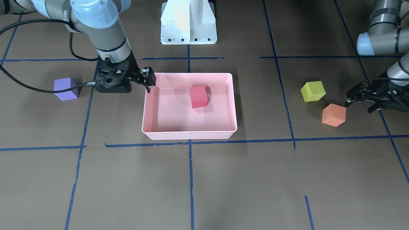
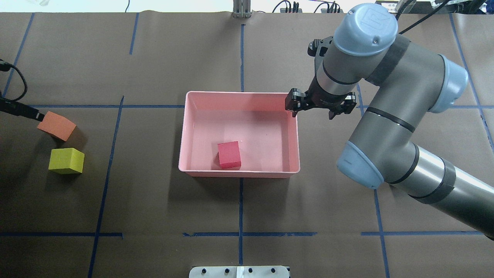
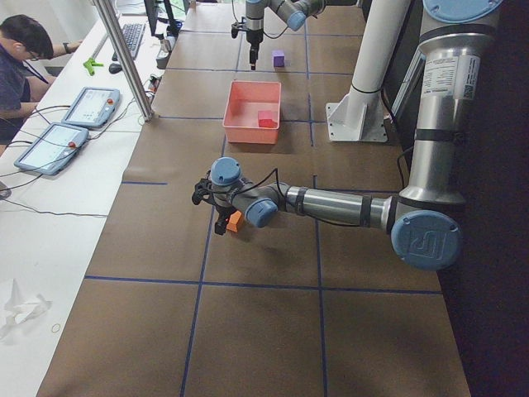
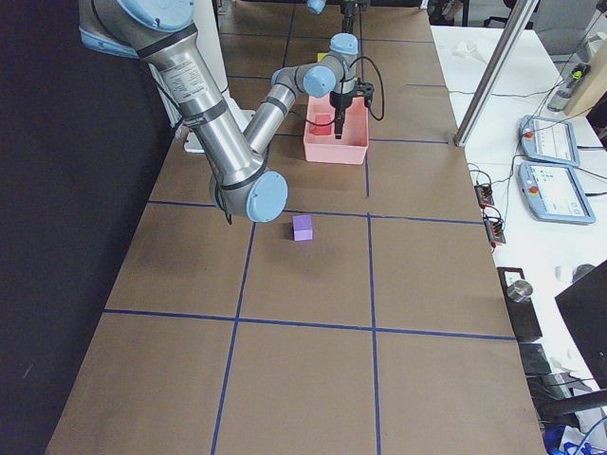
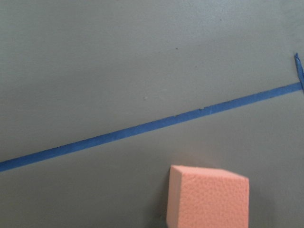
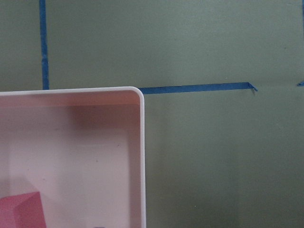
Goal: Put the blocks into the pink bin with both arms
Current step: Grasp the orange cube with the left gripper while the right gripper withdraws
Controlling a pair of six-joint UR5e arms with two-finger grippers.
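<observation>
Left gripper point(image 1: 360, 103), jaws spread and holding nothing, hangs low at the far left of the over-the-shoulder view. One finger is just beside the orange block point(image 2: 56, 126); whether they touch cannot be told. The yellow-green block point(image 2: 66, 161) sits near the orange one, on the robot's side of it, with a narrow gap between them. A blue tape line point(image 2: 112, 154) and a broad stretch of brown bench point(image 2: 154, 58) separate both from the pink bin point(image 2: 185, 135) at centre. Inside it, the pink-red block point(image 2: 229, 154) rests on the floor close to the wall on the robot's side, well apart from the other three walls. The right gripper point(image 1: 149, 84), jaws likewise apart and unloaded, hangs over the rim at the bin's far right corner. Beyond it, hidden from overhead by the right arm point(image 2: 386, 116), the purple block point(image 1: 65, 89) stands alone on the bench, well apart from the bin.
</observation>
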